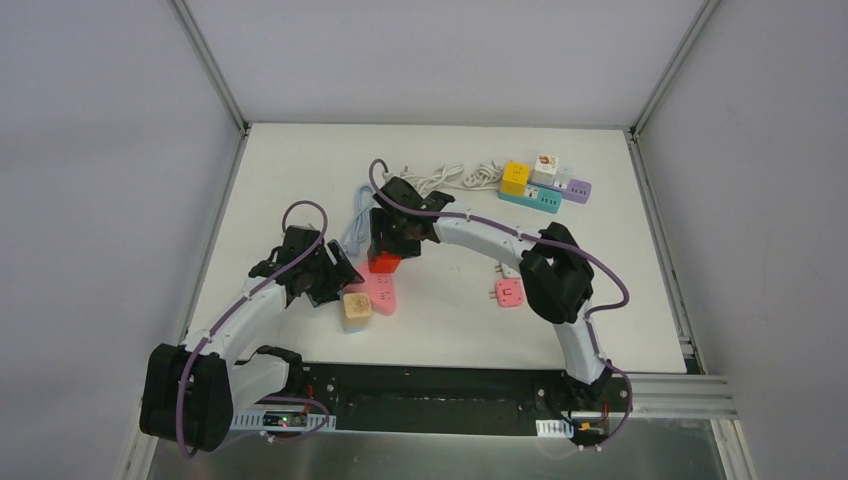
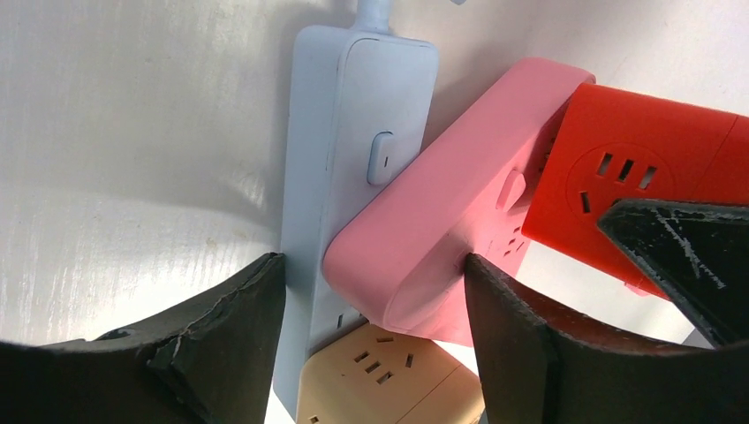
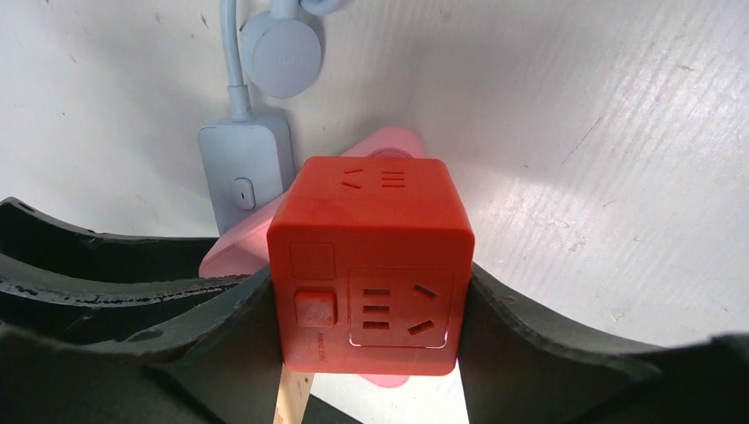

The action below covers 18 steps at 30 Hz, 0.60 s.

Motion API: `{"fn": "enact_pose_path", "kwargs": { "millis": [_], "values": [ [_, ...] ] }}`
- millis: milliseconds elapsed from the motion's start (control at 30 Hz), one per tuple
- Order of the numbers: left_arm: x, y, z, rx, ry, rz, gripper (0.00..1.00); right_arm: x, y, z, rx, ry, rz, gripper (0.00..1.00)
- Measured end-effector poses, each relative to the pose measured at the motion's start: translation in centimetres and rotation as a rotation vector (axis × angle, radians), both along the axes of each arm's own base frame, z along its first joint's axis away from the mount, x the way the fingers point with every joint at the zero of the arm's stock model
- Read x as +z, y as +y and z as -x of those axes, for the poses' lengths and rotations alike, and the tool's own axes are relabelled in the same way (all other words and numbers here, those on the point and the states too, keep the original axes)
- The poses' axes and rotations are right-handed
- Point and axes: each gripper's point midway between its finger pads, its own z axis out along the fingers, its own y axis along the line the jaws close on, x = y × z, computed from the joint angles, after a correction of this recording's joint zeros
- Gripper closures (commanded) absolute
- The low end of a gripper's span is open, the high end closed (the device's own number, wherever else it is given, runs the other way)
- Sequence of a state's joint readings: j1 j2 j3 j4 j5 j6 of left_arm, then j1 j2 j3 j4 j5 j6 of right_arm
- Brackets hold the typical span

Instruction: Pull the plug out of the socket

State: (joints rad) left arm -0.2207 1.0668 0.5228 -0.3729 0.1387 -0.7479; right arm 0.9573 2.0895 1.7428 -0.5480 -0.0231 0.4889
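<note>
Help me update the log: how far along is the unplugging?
Done: the right gripper is clamped on the red cube, and the left gripper straddles the pink strip and blue strip. In hand: bracing the strips; whether the left grip is tight, I cannot tell. Left: the pull itself, as the cube still sits plugged against the pink strip.

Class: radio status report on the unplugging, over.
Right end effector clamped on red cube plug. Left end effector straddles pink strip, blue strip; grip unclear. Plug seated.
</note>
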Motion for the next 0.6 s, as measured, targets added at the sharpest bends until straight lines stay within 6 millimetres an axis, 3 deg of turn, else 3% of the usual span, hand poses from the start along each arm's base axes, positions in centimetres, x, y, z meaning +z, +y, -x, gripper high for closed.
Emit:
{"fn": "enact_pose_path", "kwargs": {
  "millis": [367, 600],
  "values": [
    [0.00, -0.23, -0.10, -0.007, 0.001, 0.009, 0.67, 0.52, 0.06, 0.22, 0.005, -0.092, 0.095, 1.00],
    [0.01, -0.26, -0.20, -0.008, 0.001, 0.010, 0.68, 0.81, -0.83, -0.15, -0.014, 0.001, -0.026, 1.00]
  ]
}}
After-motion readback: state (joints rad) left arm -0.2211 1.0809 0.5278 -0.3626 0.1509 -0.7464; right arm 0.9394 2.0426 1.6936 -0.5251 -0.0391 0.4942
